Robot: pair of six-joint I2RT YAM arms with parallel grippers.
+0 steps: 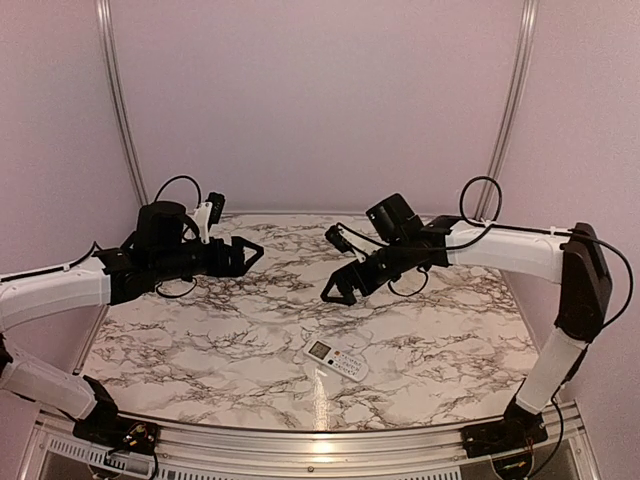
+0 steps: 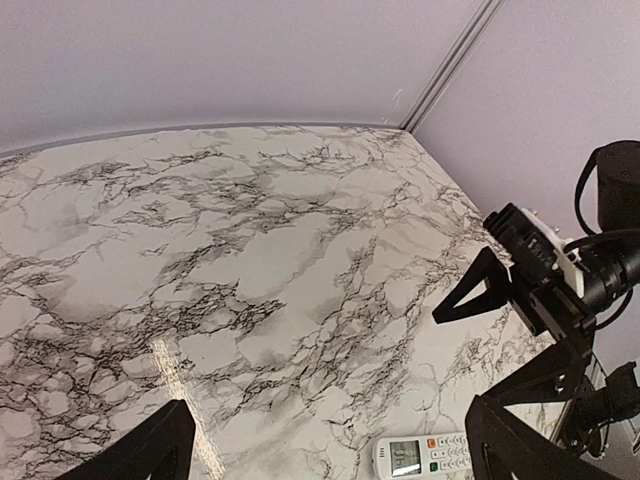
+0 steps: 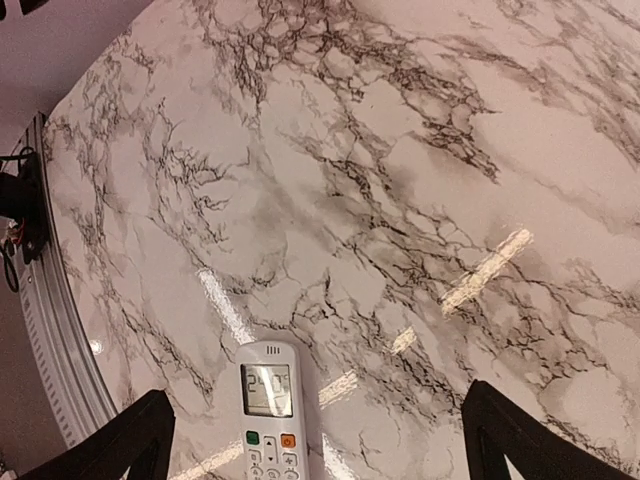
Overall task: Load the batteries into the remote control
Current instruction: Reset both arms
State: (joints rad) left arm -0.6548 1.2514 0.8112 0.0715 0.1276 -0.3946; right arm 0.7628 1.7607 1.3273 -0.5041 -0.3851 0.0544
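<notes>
The remote (image 1: 336,359) lies face up at the table's (image 1: 200,340) six o'clock edge, digits on its screen suggesting unseen batteries are in, so left claw (image 1: 252,258) and right claw (image 1: 338,292) hang wide open, empty.

Glossy marble-patterned table (image 1: 200,340), plain lilac walls (image 1: 320,90), metal corner rails (image 1: 118,100)

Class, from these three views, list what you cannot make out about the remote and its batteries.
Back of the remote control: all views; it lies face up, so its own body hides the battery compartment.
Its button end: right wrist view, cut by the bottom edge; left wrist view, behind a finger of the left gripper.
Batteries: none visible anywhere; whether they are inside the remote, cannot tell.
Button labels: top view, too small.
</notes>
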